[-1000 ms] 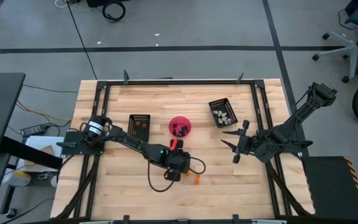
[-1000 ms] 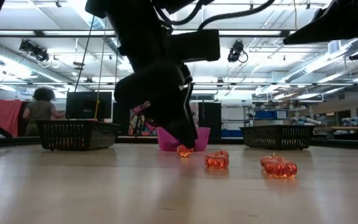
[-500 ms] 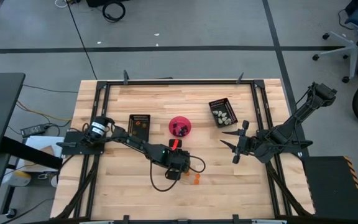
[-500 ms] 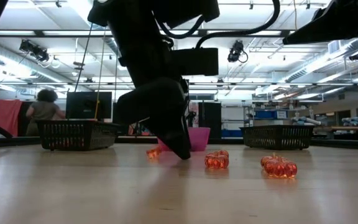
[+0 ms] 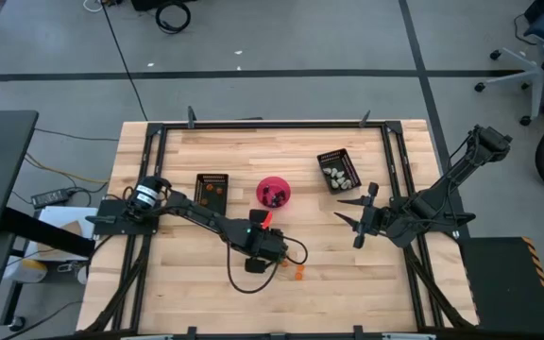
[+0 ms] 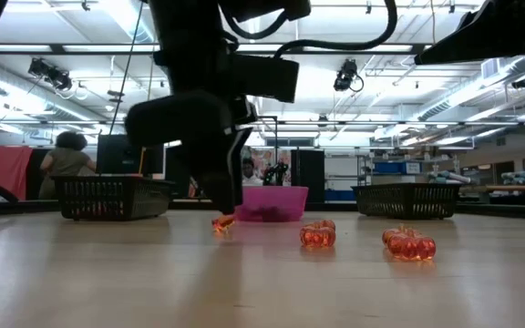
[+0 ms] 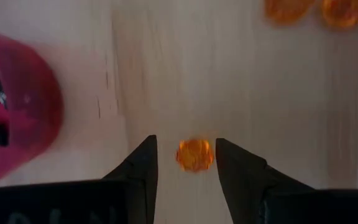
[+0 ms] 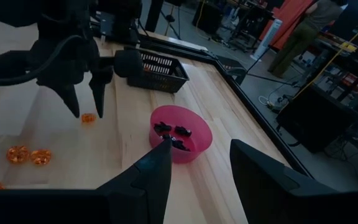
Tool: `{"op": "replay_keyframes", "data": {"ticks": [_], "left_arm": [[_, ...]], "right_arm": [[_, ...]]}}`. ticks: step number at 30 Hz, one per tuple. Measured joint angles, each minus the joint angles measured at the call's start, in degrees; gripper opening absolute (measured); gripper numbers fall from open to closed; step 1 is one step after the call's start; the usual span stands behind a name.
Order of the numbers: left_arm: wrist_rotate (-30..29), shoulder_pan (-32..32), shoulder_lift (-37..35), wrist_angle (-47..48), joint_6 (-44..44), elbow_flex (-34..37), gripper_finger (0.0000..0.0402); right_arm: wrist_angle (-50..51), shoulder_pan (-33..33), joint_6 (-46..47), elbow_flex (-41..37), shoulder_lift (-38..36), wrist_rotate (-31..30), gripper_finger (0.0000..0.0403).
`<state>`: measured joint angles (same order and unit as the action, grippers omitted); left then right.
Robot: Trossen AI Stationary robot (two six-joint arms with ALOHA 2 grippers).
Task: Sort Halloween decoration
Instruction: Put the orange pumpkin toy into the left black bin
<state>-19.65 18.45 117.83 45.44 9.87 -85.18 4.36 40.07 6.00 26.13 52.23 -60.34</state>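
Note:
My left gripper (image 7: 185, 152) is open near the table's middle front, fingers pointing down. One small orange trinket (image 7: 194, 154) lies on the wood between its fingertips, with a gap on each side; it also shows in the low view (image 6: 221, 224). More orange trinkets (image 6: 318, 234) (image 6: 410, 244) lie on the table to its right. The pink bowl (image 5: 273, 192) holds black trinkets (image 8: 173, 132). My right gripper (image 5: 357, 217) is open and empty, waiting at the right.
A black tray (image 5: 212, 191) with orange pieces stands left of the bowl. A second black tray (image 5: 338, 170) with whitish pieces stands to the bowl's right. Bare wood lies along the near edge. People stand in the room beyond the table.
The orange trinket that was at my left gripper's fingertips has moved a little to the left and still lies between them. My left gripper has followed to the left and now stands over it.

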Motion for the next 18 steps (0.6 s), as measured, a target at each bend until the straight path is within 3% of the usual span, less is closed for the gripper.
{"op": "replay_keyframes", "data": {"ticks": [7, 18], "left_arm": [[3.8, -0.3, -0.1, -0.1, 1.0, 0.2, 0.013], [3.8, -0.7, 0.3, -0.2, 2.1, 0.3, 0.013]], "right_arm": [[0.0, 0.0, 0.0, 0.0, 0.0, 0.3, 0.0167], [0.0, 0.0, 0.0, 0.0, 0.0, 0.4, 0.0167]]}}
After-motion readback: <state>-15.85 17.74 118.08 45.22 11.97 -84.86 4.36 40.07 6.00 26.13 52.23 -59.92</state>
